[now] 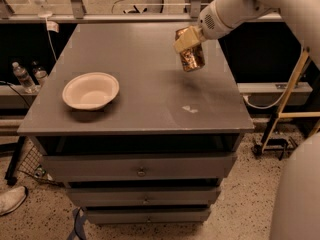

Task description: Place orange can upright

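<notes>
Gripping can (193,60) in tool (186,41), held over right rear of surface (140,111); well apart from bowl (91,90) at left front.
</notes>
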### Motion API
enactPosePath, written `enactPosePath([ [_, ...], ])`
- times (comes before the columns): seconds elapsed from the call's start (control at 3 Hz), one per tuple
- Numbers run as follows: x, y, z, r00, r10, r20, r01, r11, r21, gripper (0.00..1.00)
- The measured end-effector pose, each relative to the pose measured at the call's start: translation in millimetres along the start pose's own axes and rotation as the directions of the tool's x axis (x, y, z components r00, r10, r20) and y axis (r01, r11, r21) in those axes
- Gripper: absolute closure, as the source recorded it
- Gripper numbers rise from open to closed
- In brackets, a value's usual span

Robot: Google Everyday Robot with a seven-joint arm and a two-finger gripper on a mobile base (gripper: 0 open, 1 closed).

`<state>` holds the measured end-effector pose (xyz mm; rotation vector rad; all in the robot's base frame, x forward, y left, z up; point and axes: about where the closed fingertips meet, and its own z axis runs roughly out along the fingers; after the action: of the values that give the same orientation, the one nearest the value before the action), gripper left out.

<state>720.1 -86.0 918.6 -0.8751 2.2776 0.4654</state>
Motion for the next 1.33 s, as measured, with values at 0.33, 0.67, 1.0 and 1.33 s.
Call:
enactPosePath([
  [0.33, 1.8, -16.3, 3.1, 0.993, -0.075, 0.095, 0.079, 0.996, -0.043, 1.0],
  [0.67, 6.3, -30.9, 5.2, 0.973, -0.121, 0.197, 0.14, 0.9865, -0.085, 1.0],
  [1.0, 11.1, -39.9, 1.0, 0.938, -0.153, 0.311, 0.195, 0.9751, -0.106, 1.0],
  [1.33, 14.9, -40.4, -4.1, 0.899, -0.206, 0.387, 0.261, 0.9607, -0.095, 1.0],
])
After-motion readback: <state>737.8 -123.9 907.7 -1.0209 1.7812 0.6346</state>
